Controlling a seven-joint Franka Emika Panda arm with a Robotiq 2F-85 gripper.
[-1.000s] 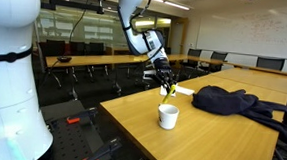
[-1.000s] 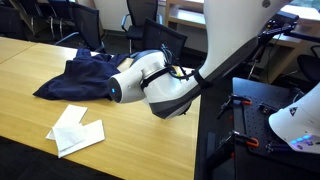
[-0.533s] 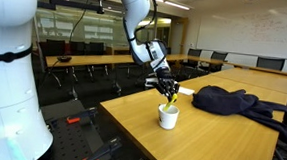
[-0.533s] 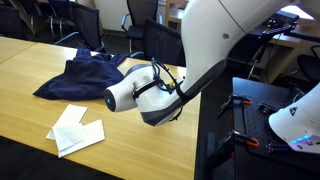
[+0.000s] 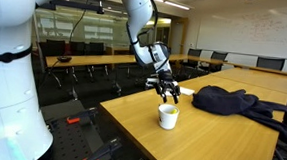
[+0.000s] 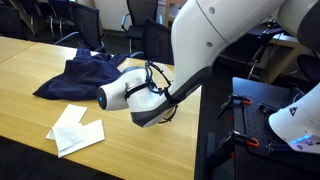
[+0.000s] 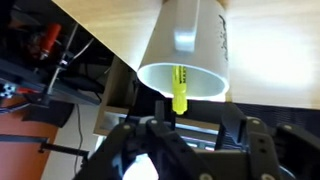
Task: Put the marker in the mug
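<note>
The small white mug [image 5: 167, 117] stands upright on the wooden table [image 5: 210, 144], near its front corner. My gripper [image 5: 166, 89] hovers just above the mug with its jaws open. In the wrist view the mug [image 7: 195, 45] fills the upper middle, and a yellow marker [image 7: 180, 88] stands inside its mouth. The marker's end sticks out past the rim toward my gripper [image 7: 195, 116]. My fingers [image 7: 231, 118] stand apart and do not clamp the marker. In an exterior view the arm [image 6: 135, 95] hides the mug and the marker.
A dark cloth heap [image 5: 232, 100] lies on the table behind the mug, also seen as a dark cloth heap [image 6: 85, 75]. White crumpled paper [image 6: 75, 130] lies flat near the table edge. Office chairs and long tables stand behind. A red and black stand [image 6: 250, 105] sits off the table.
The gripper came down over the mug with the marker, then opened. The marker now stands in the mug, free of the fingers, and the gripper is lower than before.
</note>
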